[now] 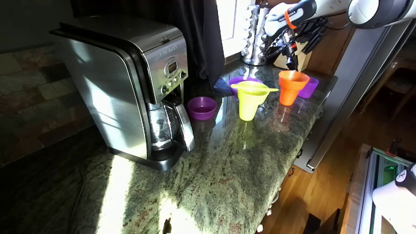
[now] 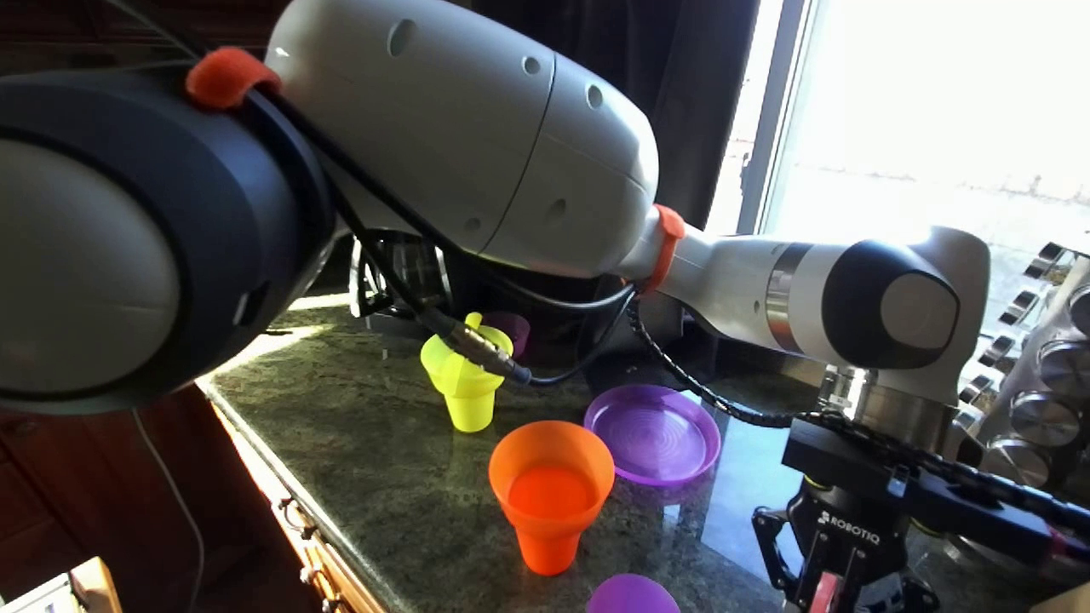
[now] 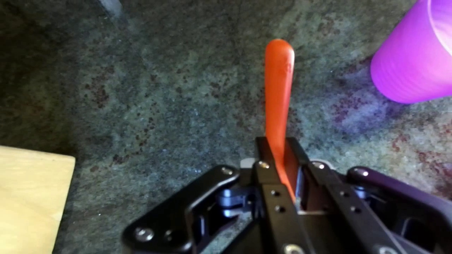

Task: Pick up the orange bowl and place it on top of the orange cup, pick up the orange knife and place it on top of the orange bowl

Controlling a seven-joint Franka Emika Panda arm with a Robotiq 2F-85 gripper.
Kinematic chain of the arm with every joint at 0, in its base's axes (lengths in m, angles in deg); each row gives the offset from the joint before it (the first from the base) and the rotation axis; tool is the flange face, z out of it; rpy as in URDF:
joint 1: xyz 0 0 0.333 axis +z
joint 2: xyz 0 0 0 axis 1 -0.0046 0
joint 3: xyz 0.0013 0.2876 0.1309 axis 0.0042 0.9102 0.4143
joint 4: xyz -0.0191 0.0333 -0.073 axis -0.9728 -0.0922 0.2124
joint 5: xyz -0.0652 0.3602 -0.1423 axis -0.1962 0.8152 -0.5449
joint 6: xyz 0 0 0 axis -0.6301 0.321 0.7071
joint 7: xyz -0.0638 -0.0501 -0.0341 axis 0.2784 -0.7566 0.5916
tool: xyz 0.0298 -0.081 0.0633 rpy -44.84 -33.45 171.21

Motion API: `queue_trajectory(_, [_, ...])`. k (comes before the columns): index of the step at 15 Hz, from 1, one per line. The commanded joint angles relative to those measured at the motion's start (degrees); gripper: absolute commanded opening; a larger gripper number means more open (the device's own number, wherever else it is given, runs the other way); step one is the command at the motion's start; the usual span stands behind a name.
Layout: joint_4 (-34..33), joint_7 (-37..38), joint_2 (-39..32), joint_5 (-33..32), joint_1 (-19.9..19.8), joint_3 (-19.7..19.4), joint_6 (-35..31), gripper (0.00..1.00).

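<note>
Orange knife [image 3: 278,95] sits gripped in the claw [image 3: 276,140], long axis running out ahead of it (whether it clears the tabletop [image 3: 176,116], I can't tell). Near it stands a purple cup [image 3: 411,60], probably the obstacle to clear. Left of the claw in an exterior view, the orange bowl [image 2: 552,468] rests on the orange cup [image 2: 547,549]; farther off stands the yellow stack [image 2: 464,392].

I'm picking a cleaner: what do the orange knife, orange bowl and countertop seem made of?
The orange knife looks like smooth plastic, softly glossy, judging by its even color and rounded end. The orange bowl is probably thin, satin plastic, since its wall seems to let light through. The countertop appears to be polished stone, perhaps granite, from its mottled pattern and mirror-like reflections.
</note>
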Motion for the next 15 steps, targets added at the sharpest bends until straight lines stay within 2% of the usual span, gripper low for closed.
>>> queue_trajectory(1, [1.41, -2.01, 3.05, -0.39, 0.39, 0.12, 2.06, 0.04])
queue_trajectory(9, [7.69, -6.12, 11.54, -0.40, 1.89, 0.55, 2.78, 0.04])
queue_trajectory(15, [18.36, -11.64, 20.34, -1.95, 5.44, 0.98, 1.51, 0.04])
